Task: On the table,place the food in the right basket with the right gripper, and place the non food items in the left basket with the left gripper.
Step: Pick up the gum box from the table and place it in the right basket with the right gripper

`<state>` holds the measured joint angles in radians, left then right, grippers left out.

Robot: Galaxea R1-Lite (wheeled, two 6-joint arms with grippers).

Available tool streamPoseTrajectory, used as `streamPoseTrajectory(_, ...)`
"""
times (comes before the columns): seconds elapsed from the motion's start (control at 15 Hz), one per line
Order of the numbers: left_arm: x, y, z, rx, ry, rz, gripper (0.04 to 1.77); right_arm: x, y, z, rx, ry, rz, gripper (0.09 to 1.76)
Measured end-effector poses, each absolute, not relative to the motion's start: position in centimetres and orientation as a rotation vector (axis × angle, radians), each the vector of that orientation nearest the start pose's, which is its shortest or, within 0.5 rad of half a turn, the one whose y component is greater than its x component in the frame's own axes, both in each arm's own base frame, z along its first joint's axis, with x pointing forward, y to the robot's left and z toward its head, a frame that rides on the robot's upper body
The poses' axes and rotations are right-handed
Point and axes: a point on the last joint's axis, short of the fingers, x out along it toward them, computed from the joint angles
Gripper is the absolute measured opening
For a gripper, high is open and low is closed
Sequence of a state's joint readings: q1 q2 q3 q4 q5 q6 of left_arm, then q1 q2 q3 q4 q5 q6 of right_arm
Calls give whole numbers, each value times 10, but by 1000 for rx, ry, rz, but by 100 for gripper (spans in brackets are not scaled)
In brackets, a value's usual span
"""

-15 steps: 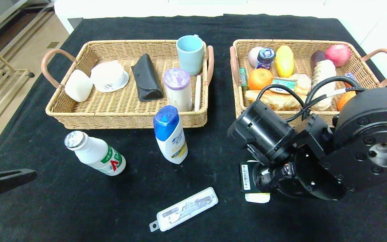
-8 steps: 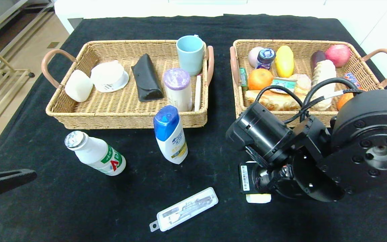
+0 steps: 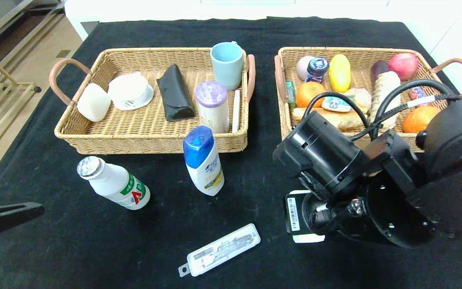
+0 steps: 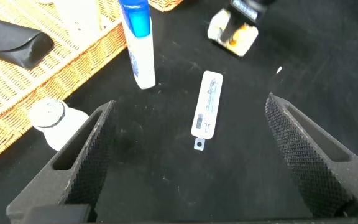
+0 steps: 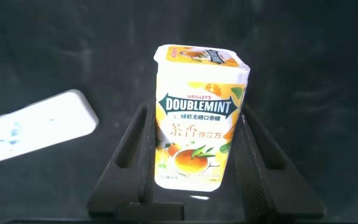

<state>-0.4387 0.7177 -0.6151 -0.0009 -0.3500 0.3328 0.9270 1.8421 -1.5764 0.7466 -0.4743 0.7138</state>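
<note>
Two wicker baskets are counted: left basket (image 3: 94, 140) at 11 o'clock, right basket (image 3: 283, 120) at 1 o'clock. Six items are seen in the left one: one soap bar (image 3: 93, 102), one white lid (image 3: 130, 90), one black case (image 3: 175, 97), one purple-capped canister (image 3: 212, 105), one blue mug (image 3: 227, 65), one thin stick (image 3: 236, 110). Two oranges (image 3: 310, 94) are counted in the right one, plus one apple (image 3: 403, 65). Loose on the table: one milk bottle (image 3: 113, 183), one shampoo bottle (image 3: 203, 160), one flat plastic case (image 3: 219, 249); in the right gripper: one Doublemint box (image 5: 199, 122).

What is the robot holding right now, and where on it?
The right gripper grips a Doublemint mint box, fingers on its lower sides. The left gripper holds nothing.
</note>
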Motion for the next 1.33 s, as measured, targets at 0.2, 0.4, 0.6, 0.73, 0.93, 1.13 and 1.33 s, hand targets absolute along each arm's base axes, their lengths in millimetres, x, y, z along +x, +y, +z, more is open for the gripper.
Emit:
streamPoseTrajectory(0.2, 47, -31, 244, 325, -31, -798, 172, 195, 243, 257, -30, 744, 115, 80)
streamPoseTrajectory(0.4, 47, -31, 244, 326, -29, -798, 172, 196, 235, 291, -17, 641, 159, 80)
streamPoseTrajectory(0.6, 48, -31, 243, 326, -29, -798, 172, 205, 229, 323, -11, 516, 183, 80)
streamPoseTrajectory(0.73, 47, -31, 243, 325, -29, -798, 172, 216, 227, 335, -2, 428, 187, 80)
streamPoseTrajectory(0.93, 47, -30, 244, 325, -36, -797, 172, 240, 224, 347, 2, 286, 177, 80)
streamPoseTrajectory(1.13, 45, -30, 245, 325, -44, -796, 172, 264, 223, 344, -14, 224, 142, 80)
streamPoseTrajectory(1.33, 45, -29, 246, 325, -48, -795, 172, 284, 221, 341, -20, 175, 111, 80)
